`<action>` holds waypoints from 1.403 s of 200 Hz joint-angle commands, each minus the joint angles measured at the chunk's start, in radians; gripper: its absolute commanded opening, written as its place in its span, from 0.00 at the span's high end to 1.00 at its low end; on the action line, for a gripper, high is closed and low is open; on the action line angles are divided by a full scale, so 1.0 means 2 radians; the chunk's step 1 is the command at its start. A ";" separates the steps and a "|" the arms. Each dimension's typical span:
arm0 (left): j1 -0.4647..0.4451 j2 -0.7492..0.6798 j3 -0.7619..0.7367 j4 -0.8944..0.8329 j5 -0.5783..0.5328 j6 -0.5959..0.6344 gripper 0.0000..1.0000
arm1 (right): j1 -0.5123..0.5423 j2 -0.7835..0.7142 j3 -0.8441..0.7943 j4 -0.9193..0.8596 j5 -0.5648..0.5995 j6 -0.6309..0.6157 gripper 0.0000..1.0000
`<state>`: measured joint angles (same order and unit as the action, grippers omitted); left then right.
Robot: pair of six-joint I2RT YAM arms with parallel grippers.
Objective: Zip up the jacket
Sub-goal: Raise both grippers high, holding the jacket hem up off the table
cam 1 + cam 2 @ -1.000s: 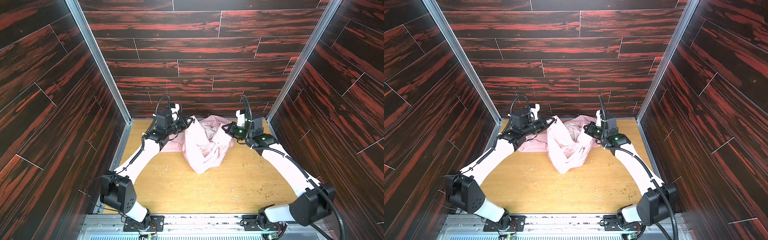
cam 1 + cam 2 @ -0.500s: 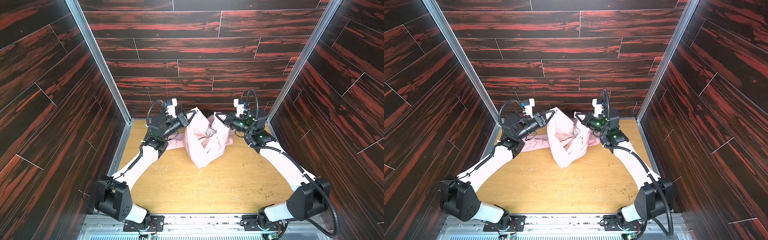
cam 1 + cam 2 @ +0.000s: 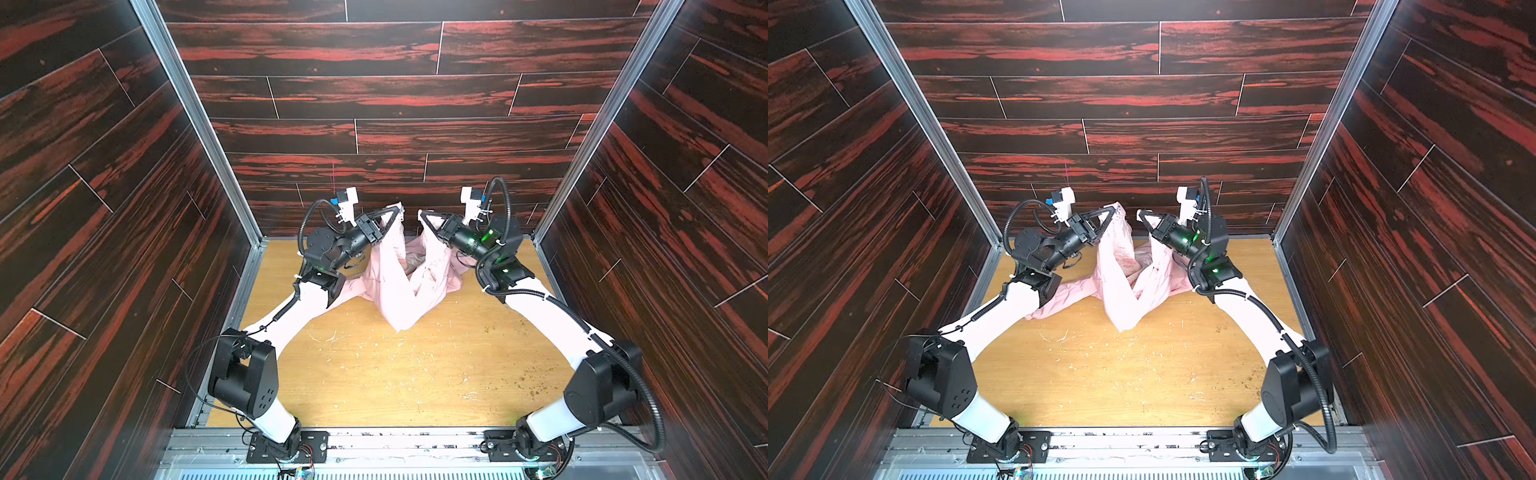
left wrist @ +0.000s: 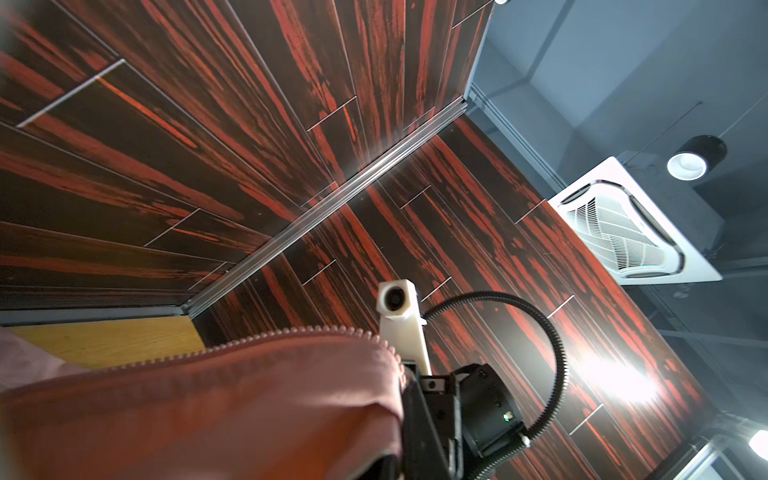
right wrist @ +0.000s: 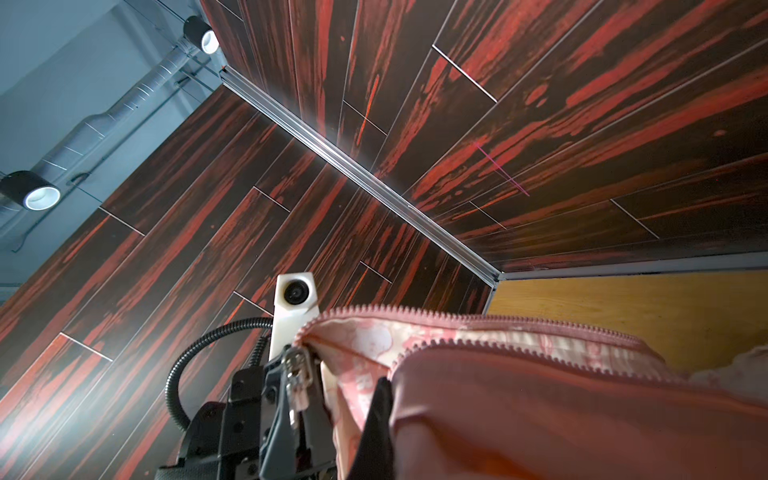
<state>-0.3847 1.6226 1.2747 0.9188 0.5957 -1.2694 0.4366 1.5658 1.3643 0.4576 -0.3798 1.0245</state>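
As jacket (image 3: 399, 291) hangs at far centre, both top views show left gripper (image 3: 397, 212) and right gripper (image 3: 422, 214) raised, tips near each other. Each is pinched on a front edge, and the lower fabric lies on table (image 3: 374, 374). Left wrist: pink fabric, zipper teeth (image 4: 291, 334) along edge. Right wrist: slider (image 5: 297, 372) beside left gripper, paler lining showing.

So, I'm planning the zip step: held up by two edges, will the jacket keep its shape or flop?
Probably floppy: the jacket sags in a V between the left gripper and right gripper, both shut on it. Likely light, since pinched edges carry it. Its sleeve lies on the table and may drag.
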 commanded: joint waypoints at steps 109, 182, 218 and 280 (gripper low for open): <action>-0.005 0.027 0.019 0.101 -0.005 -0.069 1.00 | 0.030 0.038 0.084 0.039 0.042 0.004 1.00; -0.005 0.037 0.027 0.116 -0.003 -0.077 1.00 | 0.039 0.050 0.103 0.024 0.046 0.002 1.00; -0.005 0.043 0.028 0.130 -0.008 -0.085 1.00 | 0.041 0.049 0.104 0.017 0.048 0.003 1.00; -0.005 0.044 0.029 0.131 -0.003 -0.083 1.00 | 0.043 0.047 0.099 0.010 0.050 0.007 1.00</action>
<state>-0.3912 1.7187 1.2945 1.1007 0.5858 -1.4239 0.5125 1.6371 1.5326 0.4484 -0.2920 1.0367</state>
